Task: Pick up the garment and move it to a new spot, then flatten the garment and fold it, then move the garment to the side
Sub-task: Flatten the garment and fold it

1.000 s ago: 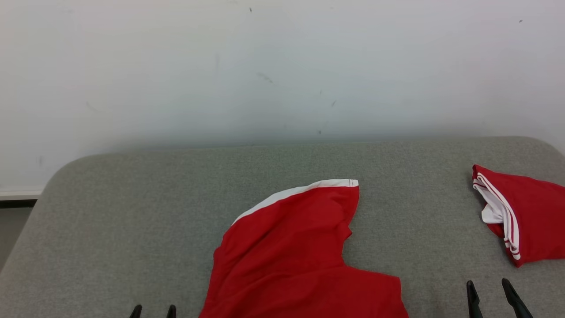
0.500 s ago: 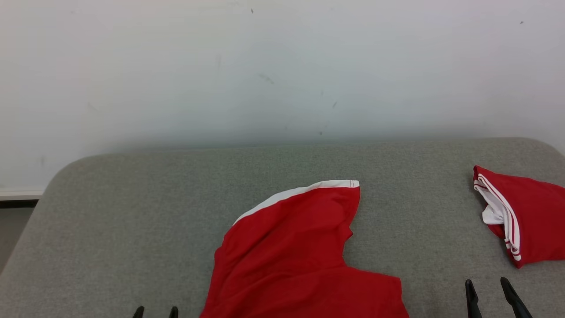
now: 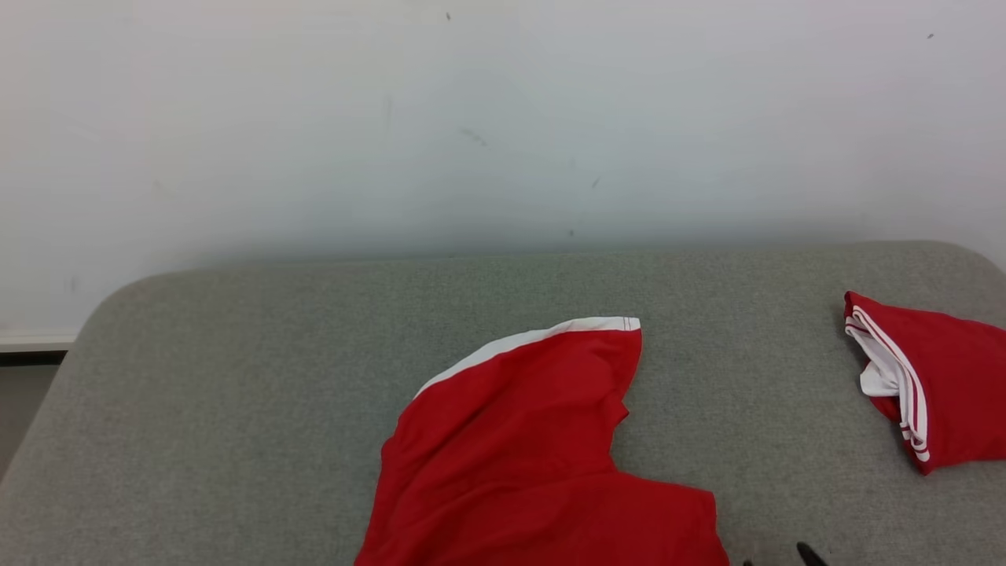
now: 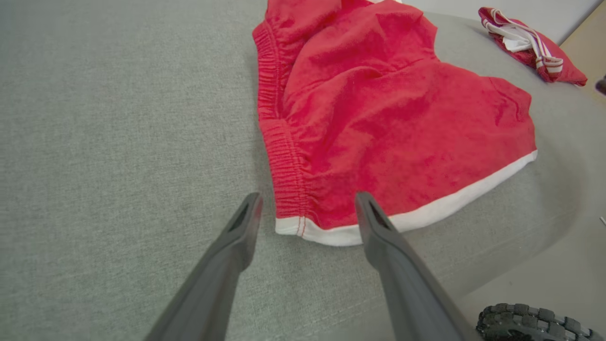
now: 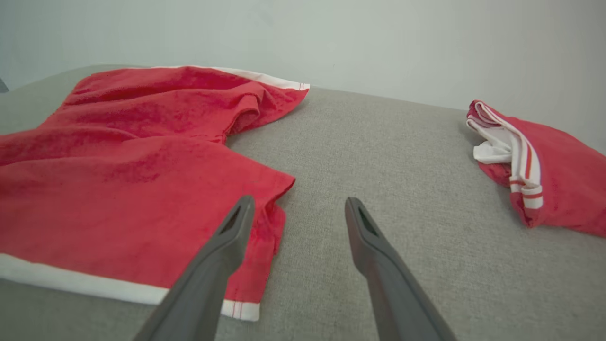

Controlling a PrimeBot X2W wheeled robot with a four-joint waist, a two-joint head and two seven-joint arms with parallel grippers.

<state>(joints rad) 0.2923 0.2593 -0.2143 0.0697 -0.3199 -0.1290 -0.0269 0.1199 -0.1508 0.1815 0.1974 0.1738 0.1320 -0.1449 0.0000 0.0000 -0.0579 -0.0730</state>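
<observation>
Under my right gripper [image 5: 298,201] spreads a grey fabric-covered pad [image 5: 378,156]; ahead of it rises a plain white wall [image 5: 331,38], evenly lit.

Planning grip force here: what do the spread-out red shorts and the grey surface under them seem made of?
The shorts look like thin, soft cloth, perhaps a light synthetic or cotton knit. They are matte and crease loosely, with a gathered elastic waistband. The surface is probably grey woven upholstery over padding. It is matte with a fine speckled weave and a rounded edge.
</observation>
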